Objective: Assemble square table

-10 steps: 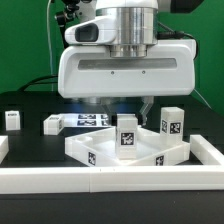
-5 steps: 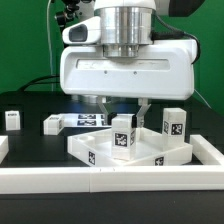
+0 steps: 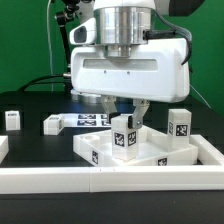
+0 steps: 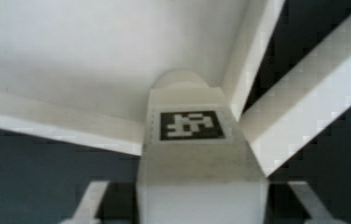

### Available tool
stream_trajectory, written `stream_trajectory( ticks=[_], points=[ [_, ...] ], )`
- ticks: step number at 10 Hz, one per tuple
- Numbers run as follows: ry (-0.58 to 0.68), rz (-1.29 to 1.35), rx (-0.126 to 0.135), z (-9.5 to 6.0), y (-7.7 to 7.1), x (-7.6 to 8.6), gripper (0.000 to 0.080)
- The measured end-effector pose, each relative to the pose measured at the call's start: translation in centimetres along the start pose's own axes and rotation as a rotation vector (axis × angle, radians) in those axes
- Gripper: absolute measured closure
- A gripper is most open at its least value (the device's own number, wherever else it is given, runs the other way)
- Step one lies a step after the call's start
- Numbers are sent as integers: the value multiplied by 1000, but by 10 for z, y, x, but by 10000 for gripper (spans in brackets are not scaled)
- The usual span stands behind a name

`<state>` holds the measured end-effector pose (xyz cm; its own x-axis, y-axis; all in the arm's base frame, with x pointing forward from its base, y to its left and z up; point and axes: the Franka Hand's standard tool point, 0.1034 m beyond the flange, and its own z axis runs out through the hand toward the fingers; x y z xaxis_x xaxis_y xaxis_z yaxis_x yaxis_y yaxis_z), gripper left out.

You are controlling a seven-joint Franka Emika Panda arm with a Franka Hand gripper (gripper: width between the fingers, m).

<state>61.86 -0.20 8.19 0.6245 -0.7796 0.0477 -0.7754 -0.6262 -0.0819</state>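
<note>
the gripper (image 3: pixel 125 117) (image 4: pixel 193 206) hangs straight down over the middle of the scene, its two fingers (image 3: pixel 109 108) closed against the sides of a white leg (image 3: pixel 124 138). the wrist view shows the same pinch from above: the leg (image 4: pixel 197 135) runs up the middle between the two pale fingers (image 4: pixel 94 202), its black-and-white tag facing the camera.

the leg stands roughly upright with its tag turned toward the exterior view. its lower end is down inside the raised rim of the tabletop (image 3: pixel 136 160), at the slab's near corner; whether it is seated in the slab or only resting on it cannot be told. in the wrist view the tabletop (image 4: pixel 65 95) fills the area behind the leg as a white floor with a rim wall.

the tabletop lies flat on the black table surface (image 3: pixel 30 145), one corner toward the camera, tags on its two near edges. a second leg (image 3: pixel 180 125) stands upright in its corner on the exterior view's right. a third leg (image 3: pixel 52 124) lies well off on the exterior view's left, and a fourth leg (image 3: pixel 12 120) lies further left still. the marker board (image 3: pixel 90 120) lies flat behind the tabletop, partly under the arm's white body (image 3: pixel 128 70). a long white rail (image 3: pixel 110 186) borders the near edge.
</note>
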Motion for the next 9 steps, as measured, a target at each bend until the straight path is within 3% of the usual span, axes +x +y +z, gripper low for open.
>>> stream_trajectory(
  ticks=[4, 9],
  points=[
    [-7, 247, 8, 0, -2, -3, 508],
    [-21, 833, 20, 0, -9, -13, 508]
  ],
)
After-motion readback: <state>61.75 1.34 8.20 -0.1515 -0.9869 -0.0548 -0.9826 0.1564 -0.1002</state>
